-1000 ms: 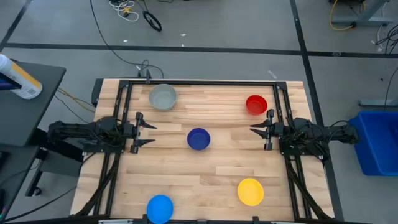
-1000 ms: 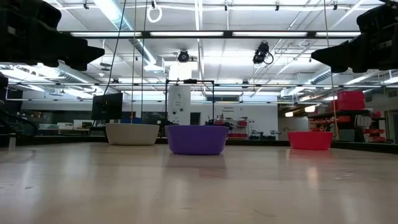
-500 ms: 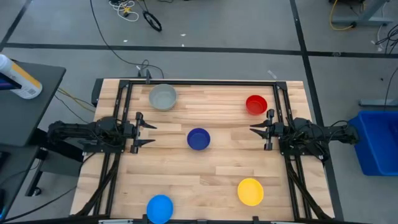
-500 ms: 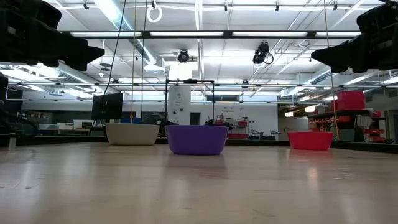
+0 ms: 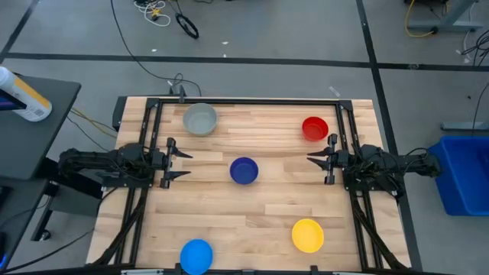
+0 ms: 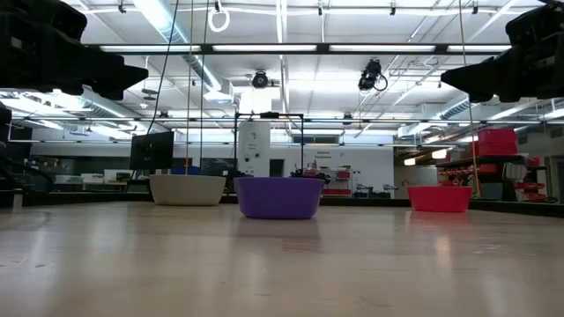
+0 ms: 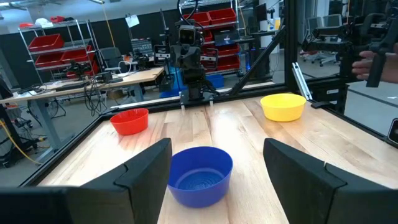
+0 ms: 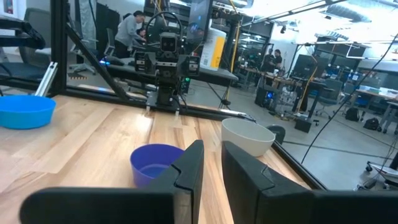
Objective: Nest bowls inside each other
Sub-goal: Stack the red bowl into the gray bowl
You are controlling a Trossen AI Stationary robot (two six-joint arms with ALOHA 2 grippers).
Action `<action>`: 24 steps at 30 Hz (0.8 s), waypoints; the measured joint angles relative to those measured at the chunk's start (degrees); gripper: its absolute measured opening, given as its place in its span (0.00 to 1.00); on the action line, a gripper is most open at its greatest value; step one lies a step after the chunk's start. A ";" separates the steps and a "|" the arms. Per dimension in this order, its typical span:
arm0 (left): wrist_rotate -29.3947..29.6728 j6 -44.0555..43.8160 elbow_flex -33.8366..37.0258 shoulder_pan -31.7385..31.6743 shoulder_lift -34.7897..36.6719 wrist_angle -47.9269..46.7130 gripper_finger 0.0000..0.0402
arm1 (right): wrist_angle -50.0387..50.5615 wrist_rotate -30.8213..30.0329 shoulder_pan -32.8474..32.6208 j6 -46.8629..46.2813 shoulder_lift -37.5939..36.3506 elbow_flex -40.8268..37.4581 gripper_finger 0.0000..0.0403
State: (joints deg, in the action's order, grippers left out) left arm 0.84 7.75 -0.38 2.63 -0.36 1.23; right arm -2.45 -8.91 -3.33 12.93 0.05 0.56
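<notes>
On the wooden table point(image 5: 229, 221) nothing has shifted (five bowls lie scattered, dark blue bowl point(image 5: 244, 171) mid-frame); left gripper point(image 5: 177, 160) stays spread, right gripper point(image 5: 315, 159) nearly together, empty—nesting unstarted.

Bright overhead strip lights point(image 6: 220, 48) — soft shadows, low view sharp.

Grey floor point(image 5: 267, 38) with loose cables point(image 5: 164, 15); red-bin shelving point(image 7: 46, 46); ceiling strip lights point(image 6: 282, 48); blue bin point(image 5: 466, 172).
</notes>
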 joint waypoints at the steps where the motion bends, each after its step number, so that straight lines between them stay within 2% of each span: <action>1: 0.00 0.00 0.00 0.00 -0.02 0.00 0.65 | 0.01 0.00 0.00 0.00 -0.01 0.01 0.16; 6: 0.04 -0.02 0.02 0.00 0.00 0.71 0.65 | -0.01 0.11 0.00 -0.48 -0.01 0.00 0.16; 12: -0.26 -4.18 0.02 0.01 -0.02 5.83 0.65 | -2.00 1.60 -0.02 -14.89 -0.01 0.00 0.16; 16: 1.92 -8.19 0.02 0.00 -0.02 7.11 0.65 | -3.03 1.62 -0.02 -21.25 0.00 0.01 0.16; 21: 4.17 -8.43 0.02 0.00 -0.02 7.48 0.65 | -4.33 -0.12 -0.02 -27.25 -0.01 0.01 0.16; 24: 7.84 -8.49 0.02 0.00 -0.02 7.56 0.65 | -2.94 -1.60 -0.02 -28.36 0.04 0.00 0.16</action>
State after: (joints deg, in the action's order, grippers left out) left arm 8.68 -0.74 -0.36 2.63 -0.38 8.80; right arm -5.39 -10.50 -3.36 -15.42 0.08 0.56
